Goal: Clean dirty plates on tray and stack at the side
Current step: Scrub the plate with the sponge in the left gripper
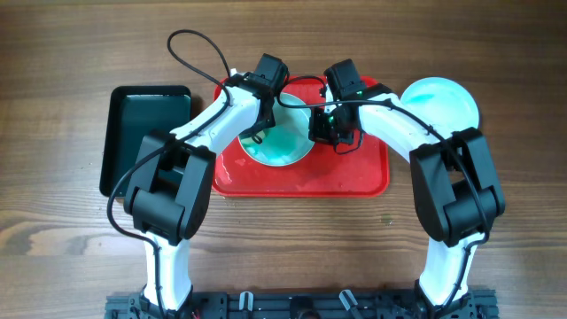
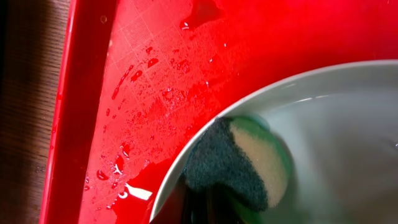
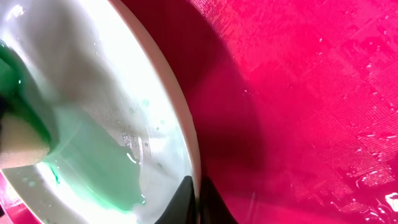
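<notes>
A white plate with a teal-green smear lies on the red tray. My left gripper is shut on a small green sponge and presses it onto the plate's inside near the rim. My right gripper is shut on the plate's right rim, one finger inside and one outside. The smear and the sponge show in the right wrist view. A pale turquoise plate sits on the table right of the tray. A third plate is not in view.
A smaller dark green tray lies on the wooden table left of the red tray. The red tray's floor is wet with droplets, as the right wrist view also shows.
</notes>
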### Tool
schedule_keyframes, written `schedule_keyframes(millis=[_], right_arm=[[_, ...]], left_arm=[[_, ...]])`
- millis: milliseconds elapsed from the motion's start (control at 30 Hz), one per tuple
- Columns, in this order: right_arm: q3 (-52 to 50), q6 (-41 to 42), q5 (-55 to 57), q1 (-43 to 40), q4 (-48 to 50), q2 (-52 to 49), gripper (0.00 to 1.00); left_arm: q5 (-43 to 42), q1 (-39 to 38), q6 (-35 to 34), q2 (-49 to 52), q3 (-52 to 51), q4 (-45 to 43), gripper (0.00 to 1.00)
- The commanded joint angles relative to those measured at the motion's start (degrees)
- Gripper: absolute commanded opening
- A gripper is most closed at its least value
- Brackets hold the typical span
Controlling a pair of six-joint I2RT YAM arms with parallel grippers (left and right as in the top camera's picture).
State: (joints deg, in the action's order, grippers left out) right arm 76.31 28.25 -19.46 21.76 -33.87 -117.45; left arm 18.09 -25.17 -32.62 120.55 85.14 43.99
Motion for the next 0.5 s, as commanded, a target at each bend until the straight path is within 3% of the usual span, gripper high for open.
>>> schedule_keyframes(millis=[0,100,367,467], right_arm=[[-0.9,-1.8,0.6,-0.3,-0.9,-1.3,0.04],[-0.9,-5.4,-4.9,-0.9,0.3,-1.4,0.04],[-0.9,-7.9,-27.1,-7.0,3.4,-10.4,0.04],[-0.9,-8.9,-28.2,-7.6,3.5,-10.6,0.04]], left_arm=[[-1.9,1.0,0.2,2.2,-0.9,-1.0,0.04],[-20.3,1.0,12.8,2.2,-0.9,-0.9,0.04],[-31.5,0.9,12.7,2.2,-0.9,1.9,0.04],[-36.8,0.1,12.8,2.2,-0.9,0.2,0.04]])
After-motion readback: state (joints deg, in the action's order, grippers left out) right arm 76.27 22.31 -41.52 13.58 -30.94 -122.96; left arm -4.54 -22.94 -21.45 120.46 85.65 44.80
